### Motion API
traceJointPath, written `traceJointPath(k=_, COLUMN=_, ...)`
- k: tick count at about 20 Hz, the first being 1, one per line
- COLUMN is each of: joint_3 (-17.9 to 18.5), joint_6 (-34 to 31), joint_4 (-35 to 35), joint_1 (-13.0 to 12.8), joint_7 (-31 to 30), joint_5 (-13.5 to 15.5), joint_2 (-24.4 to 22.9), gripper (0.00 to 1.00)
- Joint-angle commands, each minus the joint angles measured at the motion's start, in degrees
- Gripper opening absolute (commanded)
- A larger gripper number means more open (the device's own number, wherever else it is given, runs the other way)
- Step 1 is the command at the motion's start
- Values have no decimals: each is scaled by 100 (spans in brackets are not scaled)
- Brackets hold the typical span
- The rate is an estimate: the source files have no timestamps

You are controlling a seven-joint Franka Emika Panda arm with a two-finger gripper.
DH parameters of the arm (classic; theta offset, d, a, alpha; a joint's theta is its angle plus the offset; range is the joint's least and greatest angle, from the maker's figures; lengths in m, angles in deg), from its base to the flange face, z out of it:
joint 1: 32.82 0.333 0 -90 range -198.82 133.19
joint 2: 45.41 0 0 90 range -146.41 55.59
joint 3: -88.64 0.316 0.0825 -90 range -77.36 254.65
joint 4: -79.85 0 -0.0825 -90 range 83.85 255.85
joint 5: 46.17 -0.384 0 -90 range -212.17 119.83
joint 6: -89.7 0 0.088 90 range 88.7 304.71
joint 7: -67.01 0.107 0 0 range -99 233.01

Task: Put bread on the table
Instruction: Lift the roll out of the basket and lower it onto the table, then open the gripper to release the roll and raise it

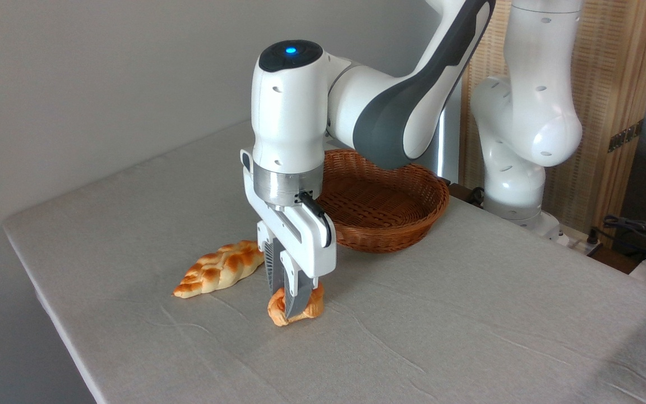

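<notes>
I worked in what looked like a lab corner set up as a home scene: my white arm (pixel 390 106) was bolted beside a cloth-draped table (pixel 469 336), cables (pixel 637 230) trailed at the right, and a woven screen (pixel 609 84) and bare grey wall (pixel 104 84) stood behind.

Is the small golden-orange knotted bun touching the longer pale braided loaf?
Apart. The fixed camera shows a strip of bare grey cloth on the table between the small golden-orange knotted bun, held by the end effector, and the braided loaf.
</notes>
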Motion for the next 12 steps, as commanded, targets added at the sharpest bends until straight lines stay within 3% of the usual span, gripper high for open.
traceJointPath(k=1, joint_3=27, joint_6=-45, joint_4=-54, joint_1=-40, joint_7=-87, joint_5=76, joint_2=-64, gripper=100)
traceJointPath(k=6, joint_3=18, joint_6=-166, joint_4=-518, joint_1=-40, joint_7=-148, joint_5=155, joint_2=-64, gripper=100)
traceJointPath(k=10, joint_3=-52, joint_6=-2070, joint_4=-1739, joint_1=-57, joint_7=-499, joint_5=155, joint_2=-64, gripper=100)
traceJointPath(k=12, joint_3=-270, joint_6=-2740, joint_4=-2214, joint_1=-57, joint_7=-1024, joint_5=68, joint_2=-55, gripper=100)
